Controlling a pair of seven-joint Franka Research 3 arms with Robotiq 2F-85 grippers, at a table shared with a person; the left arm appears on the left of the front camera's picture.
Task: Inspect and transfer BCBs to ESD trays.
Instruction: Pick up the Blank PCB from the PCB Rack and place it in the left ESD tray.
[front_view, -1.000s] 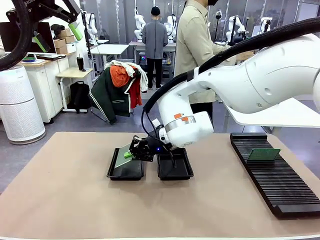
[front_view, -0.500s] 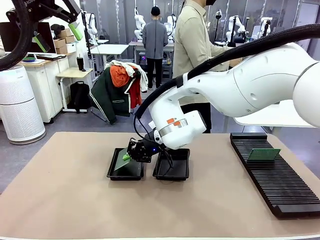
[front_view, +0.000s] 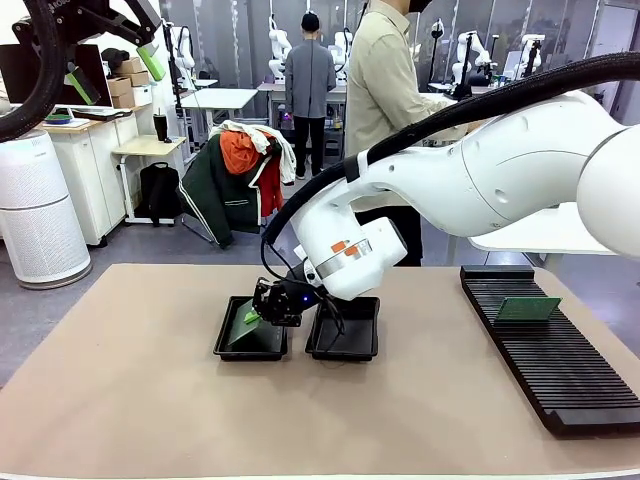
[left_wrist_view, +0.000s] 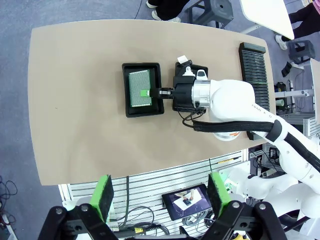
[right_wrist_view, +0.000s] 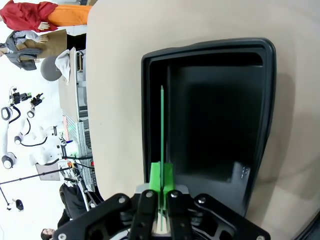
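Right hand (left_wrist_view: 146, 92) is reaching across the middle, clamped thin on one long edge of a board (left_wrist_view: 137, 87), and that board is right over the left tray (left_wrist_view: 157, 75). It juts straight out from the fingertips, away from the wrist, with its long axis running along the tray's long side. It isn't flat yet. The gripped edge sits high on the side nearest the second tray (front_view: 355, 335), and the free edge dips toward the outer wall. I can't tell from here whether it's touching the floor. Looks to me like the placing step, and it all turns on tipping that raised edge down so the board drops inside the walls rather than perching on one. Left hand (left_wrist_view: 161, 195) is spread wide, high above the bench (left_wrist_view: 75, 100), well away and holding nothing.
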